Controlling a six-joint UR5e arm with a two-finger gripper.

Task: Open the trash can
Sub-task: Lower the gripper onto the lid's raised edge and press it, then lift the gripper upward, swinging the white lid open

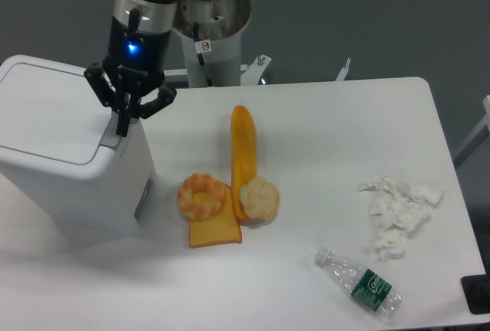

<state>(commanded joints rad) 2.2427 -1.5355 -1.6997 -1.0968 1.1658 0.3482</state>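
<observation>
You have the trash can point(65, 143) at the left end of the table point(321, 109), a big white box with its flat lid lying down shut. The grey button strip point(109, 141) sits on the rim at the can's right edge. The gripper point(122, 126) hangs at a tilt over that strip, fingers drawn together into one point, and the tip looks to be touching or just above the strip; you cannot tell which from this angle.

Just right of the can, a ridged orange-and-cream pastry point(202, 196) rests on a flat orange slice point(214, 228). Touching that on its right is a pale bun point(259, 199), which lies against the lower end of a long orange piece point(243, 147). Well to the right of the can lies crumpled white tissue point(398, 212), and below it a clear plastic bottle point(360, 282) with a green label lies on its side.
</observation>
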